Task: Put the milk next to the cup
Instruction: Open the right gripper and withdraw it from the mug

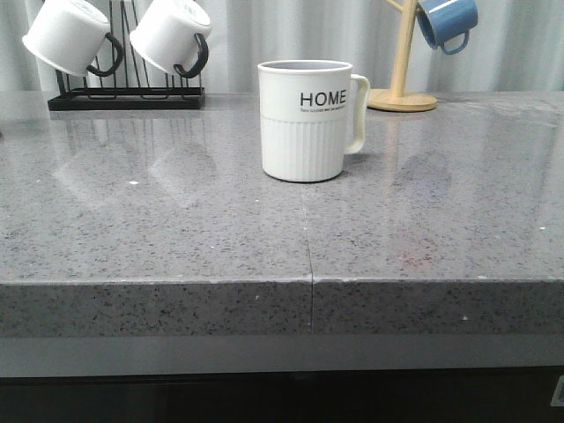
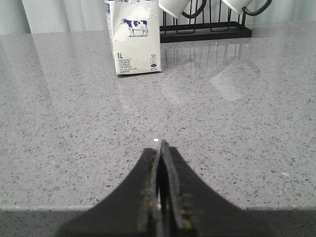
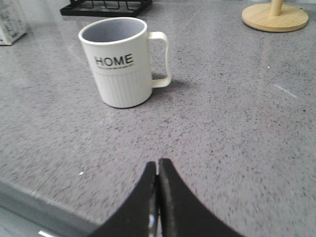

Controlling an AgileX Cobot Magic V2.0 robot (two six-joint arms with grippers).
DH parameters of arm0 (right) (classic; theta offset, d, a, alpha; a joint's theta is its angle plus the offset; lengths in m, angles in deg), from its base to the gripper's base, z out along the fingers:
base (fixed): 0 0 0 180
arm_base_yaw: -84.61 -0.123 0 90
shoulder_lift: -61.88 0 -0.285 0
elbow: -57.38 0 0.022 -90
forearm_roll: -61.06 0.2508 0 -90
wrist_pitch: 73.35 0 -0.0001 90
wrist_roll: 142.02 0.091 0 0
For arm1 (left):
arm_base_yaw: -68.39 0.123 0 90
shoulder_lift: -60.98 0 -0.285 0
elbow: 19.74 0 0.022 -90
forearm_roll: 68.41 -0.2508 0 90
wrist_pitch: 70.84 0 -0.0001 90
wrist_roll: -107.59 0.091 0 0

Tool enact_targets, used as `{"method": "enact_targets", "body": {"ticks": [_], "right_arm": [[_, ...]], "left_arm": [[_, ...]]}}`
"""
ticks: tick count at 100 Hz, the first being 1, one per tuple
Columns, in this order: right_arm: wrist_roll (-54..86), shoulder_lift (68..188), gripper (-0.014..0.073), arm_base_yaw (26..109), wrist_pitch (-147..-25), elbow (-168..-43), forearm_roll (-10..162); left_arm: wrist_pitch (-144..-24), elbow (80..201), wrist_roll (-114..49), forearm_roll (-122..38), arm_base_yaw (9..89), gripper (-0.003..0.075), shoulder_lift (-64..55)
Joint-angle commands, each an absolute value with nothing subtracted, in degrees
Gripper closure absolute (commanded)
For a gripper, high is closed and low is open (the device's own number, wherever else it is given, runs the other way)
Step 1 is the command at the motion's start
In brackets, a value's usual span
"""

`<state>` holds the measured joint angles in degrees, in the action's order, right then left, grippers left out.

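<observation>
The cream-white HOME cup (image 1: 307, 120) stands upright on the grey counter (image 1: 176, 238), handle to the right; it also shows in the right wrist view (image 3: 118, 61). The milk carton (image 2: 133, 37) with its cow picture stands upright far ahead of my left gripper (image 2: 159, 146), its top cut off by the frame; a sliver of it shows in the right wrist view (image 3: 12, 22). It is out of the front view. My left gripper is shut and empty over the counter's front edge. My right gripper (image 3: 158, 163) is shut and empty, well short of the cup.
A black rack (image 1: 123, 92) with two white black-handled mugs (image 1: 70, 35) stands at the back left. A wooden mug tree (image 1: 401, 88) with a blue mug (image 1: 448, 22) stands at the back right. A seam (image 1: 307, 238) runs through the counter.
</observation>
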<state>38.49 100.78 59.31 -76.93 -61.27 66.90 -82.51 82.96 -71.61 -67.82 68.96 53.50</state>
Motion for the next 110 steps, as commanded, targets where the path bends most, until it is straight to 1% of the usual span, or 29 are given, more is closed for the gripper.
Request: {"method": "enact_targets", "body": {"ticks": [1, 20, 40, 59, 87, 96, 110], "right_arm": [[38.0, 94.4, 0.0629, 59.3, -80.8, -62.5, 66.2], [38.0, 82.7, 0.0629, 59.3, -92.0, -62.5, 66.2], [38.0, 75.5, 0.0629, 59.3, -97.3, -62.5, 66.2], [38.0, 74.8, 0.0629, 59.3, -97.6, -62.5, 66.2], [38.0, 74.8, 0.0629, 59.3, -97.6, -62.5, 66.2], [38.0, 74.8, 0.0629, 59.3, -97.6, -62.5, 66.2], [38.0, 74.8, 0.0629, 59.3, -97.6, -62.5, 66.2]], "left_arm": [[-77.9, 80.6, -72.1, -67.8, 68.6, 0.0741, 55.3], [-77.9, 80.6, -72.1, -68.4, 68.6, 0.0741, 55.3], [-77.9, 80.6, -72.1, -68.4, 68.6, 0.0741, 55.3], [-77.1, 80.6, -72.1, -68.4, 68.6, 0.0741, 55.3], [-69.7, 80.6, -72.1, -67.8, 68.6, 0.0741, 55.3], [-64.8, 81.5, -72.1, -67.6, 68.6, 0.0741, 55.3], [-70.0, 89.3, -71.4, -72.2, 68.6, 0.0741, 53.4]]}}
